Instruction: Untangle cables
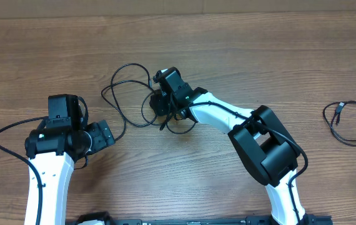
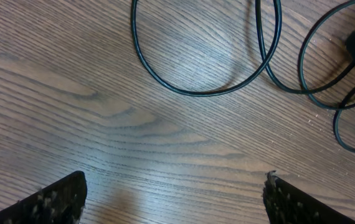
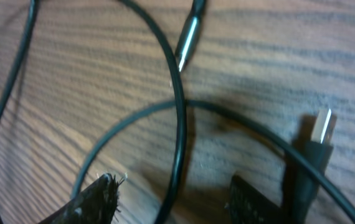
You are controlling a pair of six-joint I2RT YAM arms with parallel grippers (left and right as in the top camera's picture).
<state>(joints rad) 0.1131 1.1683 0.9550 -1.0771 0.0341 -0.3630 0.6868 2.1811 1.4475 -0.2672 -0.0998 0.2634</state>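
**Two robot arms at tangled cables on a wooden counter**

Tangled cables (image 2: 193, 93) lie in loose loops mid-counter (image 1: 259, 50). The right fingers (image 3: 93, 202) hang over them, parted and clamping nothing, with one strand passing between. The left fingers (image 2: 56, 202), spread wide and empty, sit near the loops. A coiled cable (image 1: 339, 109) lies well apart, far right.

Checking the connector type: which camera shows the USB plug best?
The right wrist view: the USB plug sits close up, its metal tip clear. Overhead, it cannot be made out near the right gripper; the left wrist shows only cable loops.
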